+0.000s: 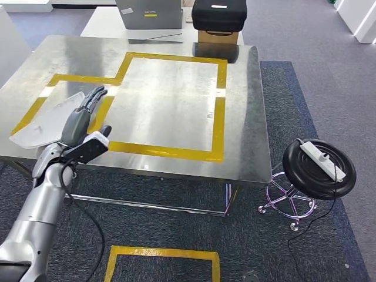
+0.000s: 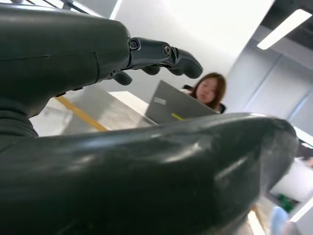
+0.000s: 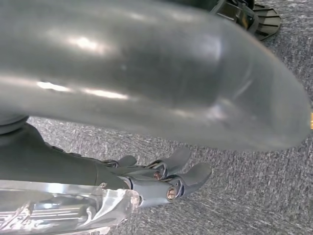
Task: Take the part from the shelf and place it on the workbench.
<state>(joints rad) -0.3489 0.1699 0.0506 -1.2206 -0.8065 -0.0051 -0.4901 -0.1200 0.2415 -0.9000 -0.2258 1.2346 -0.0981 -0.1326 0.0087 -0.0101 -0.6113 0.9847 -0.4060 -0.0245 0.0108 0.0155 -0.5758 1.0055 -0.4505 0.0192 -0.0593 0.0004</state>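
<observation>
Head view: the steel worktop [image 1: 239,117] takes up most of the scene, with a yellow tape outline [image 1: 218,117] marking a placement zone across its middle.

The part [image 1: 44,123], a flat white sheet, lies on the worktop at about 9 o'clock. It sits over the left arm of the taped outline, close to the near edge. It appears to rest fully on the surface, which suggests it has been delivered.

A round black stool [image 1: 310,170] stands on the carpet at 4 o'clock, off the worktop's corner. It carries a white power strip [image 1: 322,159]. At 12 o'clock, beyond the far edge, are a grey laptop [image 1: 150,13] and a black case [image 1: 218,14].

The left hand [image 1: 84,117] sits just over the part's 3 o'clock end, palm down and fingers stretched forward. The left wrist view shows its fingers [image 2: 162,51] well apart from the thumb, with the worktop, the laptop and a person visible between them. Judgement: the spread hand holds nothing, a posture that fits release.

The right hand [image 3: 147,181] hangs toward the carpet, fingers fairly straight. A shiny piece lies alongside them, and I cannot tell whether it is held.
</observation>
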